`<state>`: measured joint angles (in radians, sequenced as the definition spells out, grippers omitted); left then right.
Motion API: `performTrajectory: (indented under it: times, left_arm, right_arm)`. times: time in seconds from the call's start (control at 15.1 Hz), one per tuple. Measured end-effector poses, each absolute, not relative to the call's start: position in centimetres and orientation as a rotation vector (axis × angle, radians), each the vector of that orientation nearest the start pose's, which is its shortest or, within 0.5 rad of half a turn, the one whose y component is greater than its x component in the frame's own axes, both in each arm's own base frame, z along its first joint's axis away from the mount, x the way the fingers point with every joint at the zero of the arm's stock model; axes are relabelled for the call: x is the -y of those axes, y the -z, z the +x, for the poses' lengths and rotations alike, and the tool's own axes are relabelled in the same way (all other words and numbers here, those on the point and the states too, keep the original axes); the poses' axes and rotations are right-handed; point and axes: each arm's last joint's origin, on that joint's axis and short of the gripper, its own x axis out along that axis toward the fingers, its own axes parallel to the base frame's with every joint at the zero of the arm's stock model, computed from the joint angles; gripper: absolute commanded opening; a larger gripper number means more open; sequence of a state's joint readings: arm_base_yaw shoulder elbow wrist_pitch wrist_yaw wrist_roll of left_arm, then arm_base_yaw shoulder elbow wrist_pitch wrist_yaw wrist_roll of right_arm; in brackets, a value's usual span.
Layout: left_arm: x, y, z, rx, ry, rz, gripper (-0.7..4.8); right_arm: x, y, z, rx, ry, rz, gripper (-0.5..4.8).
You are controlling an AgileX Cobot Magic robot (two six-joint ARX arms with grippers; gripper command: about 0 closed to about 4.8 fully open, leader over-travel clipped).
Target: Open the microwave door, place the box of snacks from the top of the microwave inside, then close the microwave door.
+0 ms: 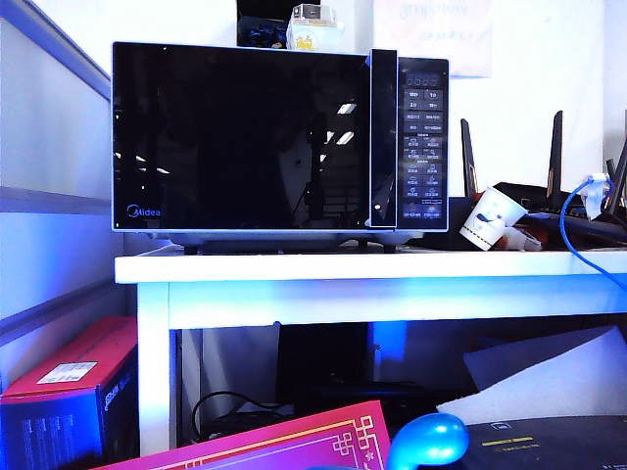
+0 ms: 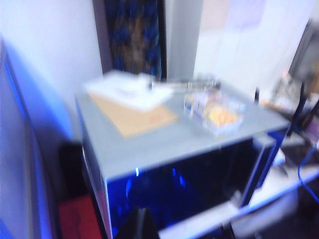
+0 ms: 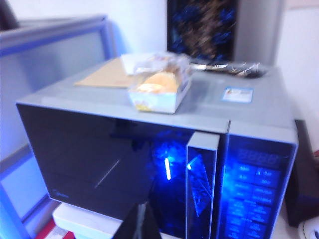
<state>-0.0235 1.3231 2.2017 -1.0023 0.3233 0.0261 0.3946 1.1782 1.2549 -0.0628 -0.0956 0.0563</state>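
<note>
The microwave stands on a white table, and its glossy black door is shut, with the vertical handle strip beside the button panel. The box of snacks, a pale tub with yellowish contents, sits on the microwave's top above the handle; it shows too as the box of snacks and, blurred, the box of snacks. My left gripper hangs shut in front of the door, above its left part. My right gripper is shut and empty before the door. Neither gripper shows in the exterior view.
A tan cardboard sheet and white paper lie on the microwave's top. A dark panel stands behind the microwave. A tilted paper cup, a router with antennas and a blue cable crowd the table's right. A red box sits below.
</note>
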Motion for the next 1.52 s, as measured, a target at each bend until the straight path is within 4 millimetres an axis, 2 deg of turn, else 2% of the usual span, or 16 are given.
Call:
performTrajectory:
  times: [0.13, 0.2, 0.33, 0.46, 0.79, 1.25, 1.52]
  left_arm:
    - [1.4, -57.0, 16.7, -0.160, 0.348, 0.001, -0.06]
    - [1.4, -56.9, 16.9, -0.170, 0.353, 0.000, -0.06]
    - [1.9, -56.9, 17.3, -0.158, 0.400, 0.001, -0.06]
    - [1.9, -56.9, 17.6, -0.152, 0.408, 0.002, -0.06]
    - [2.3, -57.3, 17.8, -0.108, 0.431, 0.010, -0.06]
    - [2.4, -57.9, 17.8, -0.045, 0.434, 0.019, -0.06]
    - [2.4, -57.9, 17.8, -0.046, 0.435, 0.019, -0.06]
  right_arm:
    - [-11.0, -41.7, 24.9, -0.022, -0.466, 0.057, -0.02]
    - [-11.3, -41.3, 25.7, -0.021, -0.434, 0.057, 0.24]
    - [-12.0, -40.8, 27.2, 0.024, -0.330, 0.067, 1.93]
    - [-12.5, -40.0, 28.7, 0.050, -0.311, 0.079, 3.21]
    - [-14.1, -36.0, 32.3, -0.051, -0.241, 0.113, 3.21]
    - [-15.6, -31.9, 36.0, -0.026, -0.216, 0.122, 3.40]
    - [-16.7, -28.3, 38.3, -0.008, -0.233, 0.128, 3.43]
